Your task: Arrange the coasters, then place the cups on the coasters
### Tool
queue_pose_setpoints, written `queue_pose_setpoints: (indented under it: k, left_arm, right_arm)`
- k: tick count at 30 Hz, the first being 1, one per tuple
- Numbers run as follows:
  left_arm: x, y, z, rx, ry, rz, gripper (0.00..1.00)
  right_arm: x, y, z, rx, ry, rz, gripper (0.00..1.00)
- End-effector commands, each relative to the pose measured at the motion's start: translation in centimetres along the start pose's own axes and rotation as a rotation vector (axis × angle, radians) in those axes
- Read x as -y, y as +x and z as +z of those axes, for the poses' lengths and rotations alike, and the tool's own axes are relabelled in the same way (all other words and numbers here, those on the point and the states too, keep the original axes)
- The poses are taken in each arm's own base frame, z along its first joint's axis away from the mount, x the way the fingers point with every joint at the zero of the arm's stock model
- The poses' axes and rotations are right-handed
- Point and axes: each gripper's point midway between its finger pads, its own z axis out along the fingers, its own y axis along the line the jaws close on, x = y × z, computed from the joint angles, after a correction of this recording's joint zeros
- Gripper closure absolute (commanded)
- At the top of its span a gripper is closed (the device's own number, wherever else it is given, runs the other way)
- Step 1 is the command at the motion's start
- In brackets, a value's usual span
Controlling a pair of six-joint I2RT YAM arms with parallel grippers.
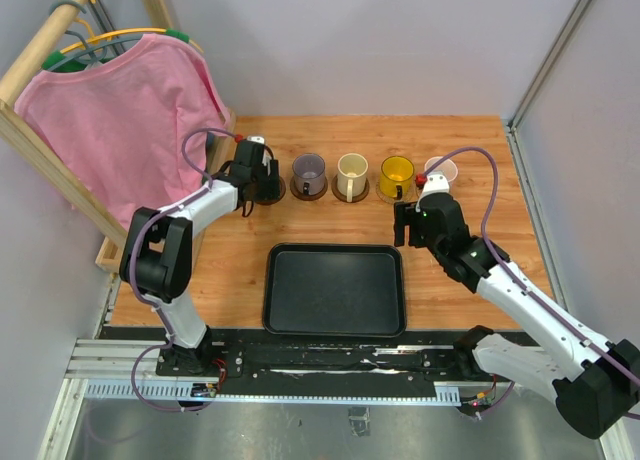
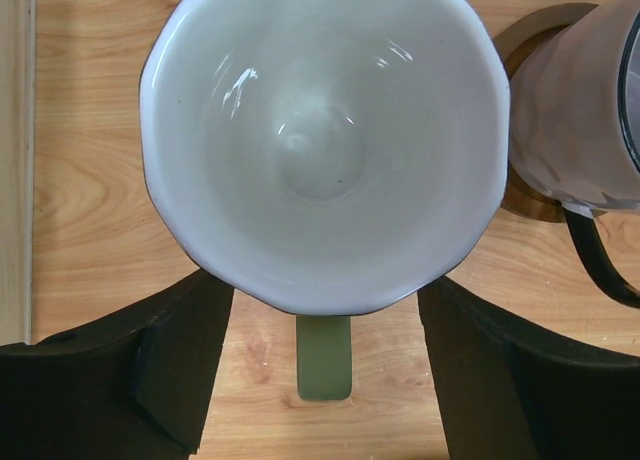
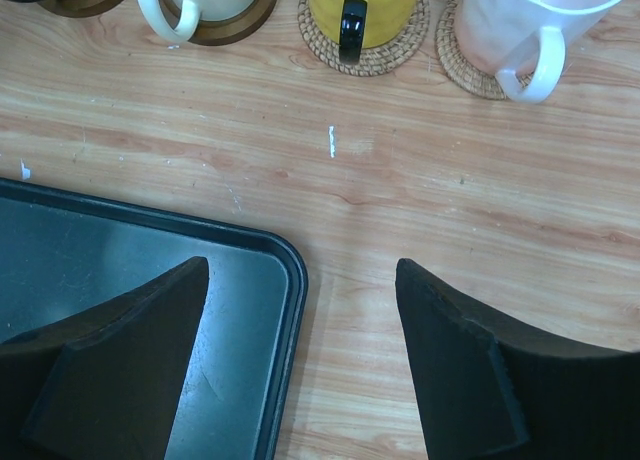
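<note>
A pink shirt (image 1: pixel 120 120) hangs at the counter's (image 1: pixel 230 280) far left corner. Just right of it, the left end effector (image 1: pixel 258 178) hovers over the white mug (image 2: pixel 320 140), which stands at the left end of a row along the far edge. Its fingers (image 2: pixel 170 365) are spread wide on either side of the mug's olive-green handle; whether they touch the mug, I cannot tell. Next in the row are the grey-lilac mug (image 2: pixel 580 100) on a dark brown coaster (image 2: pixel 522 40) and the cream mug (image 1: pixel 352 175) on a second dark brown coaster (image 3: pixel 245 20). Then come the amber-yellow mug (image 3: pixel 365 0) on a woven tan coaster (image 3: pixel 380 60) and the pale pink mug (image 3: pixel 510 20) on a second woven tan coaster (image 3: pixel 460 65). A black tray (image 1: pixel 335 290) lies at the middle of the near edge. The right end effector (image 3: pixel 302 280) hangs wide and empty above the tray's far right corner.
</note>
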Motion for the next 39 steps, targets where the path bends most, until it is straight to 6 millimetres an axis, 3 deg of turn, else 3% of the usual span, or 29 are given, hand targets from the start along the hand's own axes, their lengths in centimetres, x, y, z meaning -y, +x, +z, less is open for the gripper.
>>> queue_pose_setpoints:
  k: [1,18,39]
  left_arm:
    - [-0.3,-1.7,-1.5,0.058,0.003,-0.015,0.21]
    - [-2.6,1.0,-3.2,0.008,-0.083,-0.002,0.18]
    - [-3.5,1.0,-3.5,0.025,-0.131,-0.023,0.17]
  right_arm:
    - [0.1,-0.1,0.3,0.006,0.003,0.015,0.23]
    - [0.0,0.1,0.2,0.002,-0.008,0.022,0.23]
    - [0.2,1.0,0.1,-0.01,-0.003,0.02,0.23]
